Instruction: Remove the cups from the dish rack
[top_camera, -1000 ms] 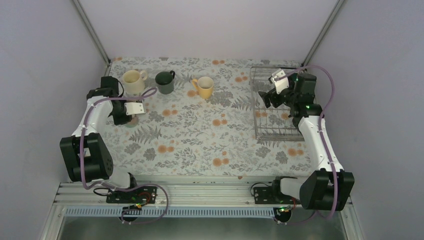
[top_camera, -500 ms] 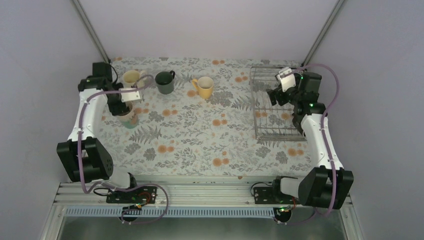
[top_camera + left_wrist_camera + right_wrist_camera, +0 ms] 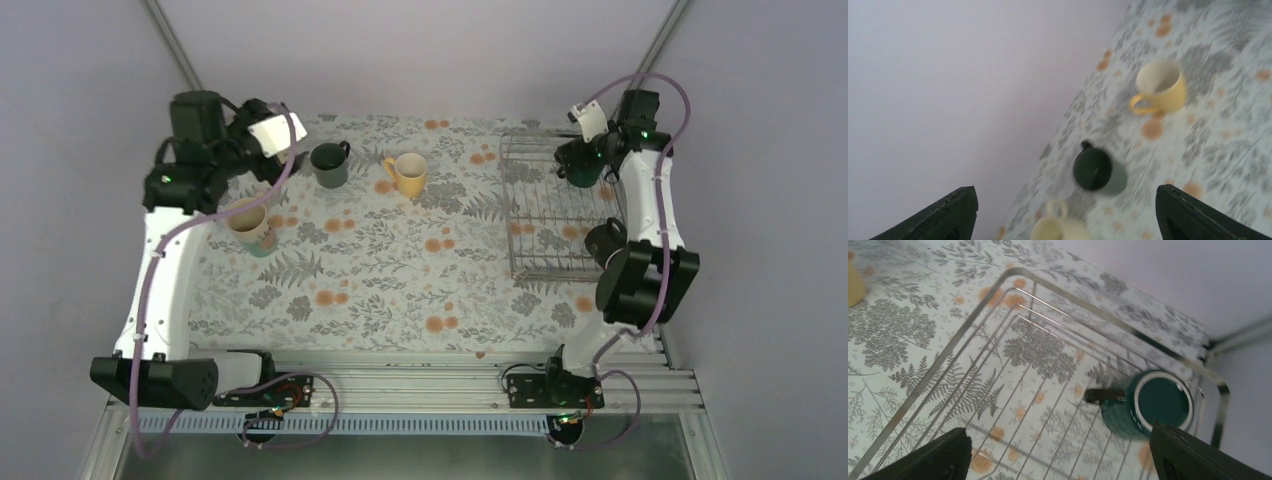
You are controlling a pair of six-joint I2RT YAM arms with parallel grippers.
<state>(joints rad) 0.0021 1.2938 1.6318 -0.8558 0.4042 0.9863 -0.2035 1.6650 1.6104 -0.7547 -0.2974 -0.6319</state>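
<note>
We are at the pick of one of the two cups we see left racked; the desk (image 3: 370, 290) carries the dish rack (image 3: 545, 215) beneath our right pincer (image 3: 1059, 427), jaws wide and empty; the teal cup (image 3: 1148, 402) sits below it, off-centre toward one finger; next we should centre, descend and close on its rim. Our left pincer (image 3: 1064, 189), wide and empty, hangs high above the far left of the desk.

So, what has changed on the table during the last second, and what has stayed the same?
The left fingers opened, let go of the pale mug, then rose and drew back to the far left. The right fingers, open, moved over the dish rack to its far corner, above the teal mug. The yellow mug, dark mug and rack did not move.
</note>
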